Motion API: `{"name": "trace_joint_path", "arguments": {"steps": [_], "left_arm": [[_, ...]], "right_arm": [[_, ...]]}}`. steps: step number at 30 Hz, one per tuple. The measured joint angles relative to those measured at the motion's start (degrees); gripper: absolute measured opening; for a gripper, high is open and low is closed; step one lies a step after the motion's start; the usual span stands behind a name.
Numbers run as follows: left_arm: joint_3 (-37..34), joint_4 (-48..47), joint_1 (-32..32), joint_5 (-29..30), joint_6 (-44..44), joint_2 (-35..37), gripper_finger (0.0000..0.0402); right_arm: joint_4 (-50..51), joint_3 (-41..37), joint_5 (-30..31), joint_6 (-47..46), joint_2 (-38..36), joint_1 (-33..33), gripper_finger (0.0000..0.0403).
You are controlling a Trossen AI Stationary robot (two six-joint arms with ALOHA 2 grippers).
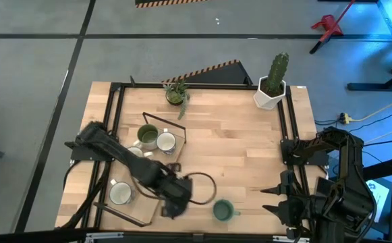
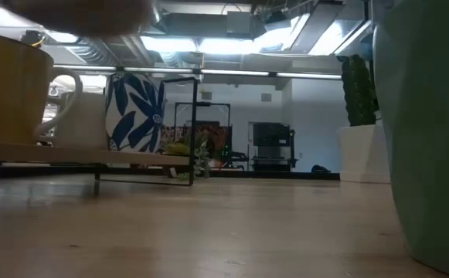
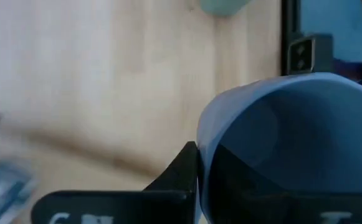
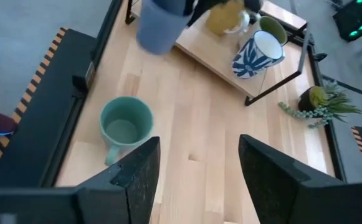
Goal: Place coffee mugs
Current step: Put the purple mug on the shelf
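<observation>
Bare tabletop [image 1: 243,158] separates tray [image 1: 156,206] from right edge.

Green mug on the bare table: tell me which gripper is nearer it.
Left. The left gripper, holding a lavender mug, is just beside the green mug, near the tray. The right gripper waits open at the table's right edge.
</observation>
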State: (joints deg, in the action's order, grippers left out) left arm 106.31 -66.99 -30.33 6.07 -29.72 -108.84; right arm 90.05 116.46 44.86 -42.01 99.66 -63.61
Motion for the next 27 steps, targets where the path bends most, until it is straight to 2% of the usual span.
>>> {"name": "trace_joint_path", "arguments": {"steps": [4, 6, 12, 18, 27], "left_arm": [[-0.17, -11.58, -0.56, 4.45, -1.41, 6.33, 0.0017], [-1.94, -13.61, -0.52, 6.75, -1.32, 9.13, 0.0017], [-13.94, -10.79, 0.38, 4.20, 0.54, 16.25, 0.0017], [-25.68, -0.07, 0.33, 4.45, 2.40, 21.34, 0.0016], [-33.53, 3.36, 3.20, 0.39, 8.30, 21.95, 0.0016]], "right_arm": [[-0.01, 0.00, 1.63, 0.33, 0.00, 0.37, 0.0204], [-0.01, 0.00, 1.94, 0.76, 0.00, 0.75, 0.0204], [-0.01, 0.00, 1.59, 3.16, 0.00, 2.71, 0.0204], [-0.02, 0.00, 0.56, 3.80, 0.00, 4.19, 0.0204], [-0.03, 0.00, 0.57, 4.62, -0.02, 4.15, 0.0204]]}}
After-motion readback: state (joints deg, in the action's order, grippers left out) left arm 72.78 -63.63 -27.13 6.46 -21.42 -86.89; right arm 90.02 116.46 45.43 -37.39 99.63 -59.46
